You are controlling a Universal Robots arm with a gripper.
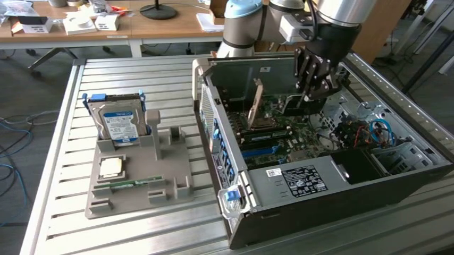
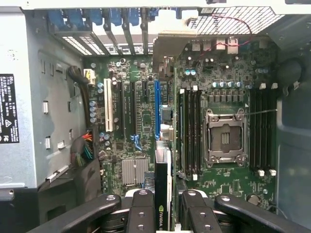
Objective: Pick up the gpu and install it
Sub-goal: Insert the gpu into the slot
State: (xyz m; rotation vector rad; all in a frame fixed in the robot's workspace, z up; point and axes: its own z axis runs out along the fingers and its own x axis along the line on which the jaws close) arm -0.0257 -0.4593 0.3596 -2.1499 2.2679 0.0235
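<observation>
The gpu (image 2: 163,194) shows edge-on in the wrist view as a thin black card with a green logo. My gripper (image 2: 163,213) is shut on it, one finger (image 2: 141,208) on each side. The card hangs above the motherboard (image 2: 146,121), roughly in line with the blue expansion slot (image 2: 157,109), and does not sit in it. In the exterior view my gripper (image 1: 312,79) reaches down into the open computer case (image 1: 319,191), with the dark gpu (image 1: 298,105) below its fingertips over the board.
On the exterior view's left a grey holder (image 1: 138,186) carries a blue-labelled hard drive (image 1: 119,125), a processor chip (image 1: 112,167) and a green memory stick (image 1: 129,184). Memory slots (image 2: 190,131) and the processor socket (image 2: 225,138) lie beside the card. Cables (image 1: 369,130) crowd the case's right end.
</observation>
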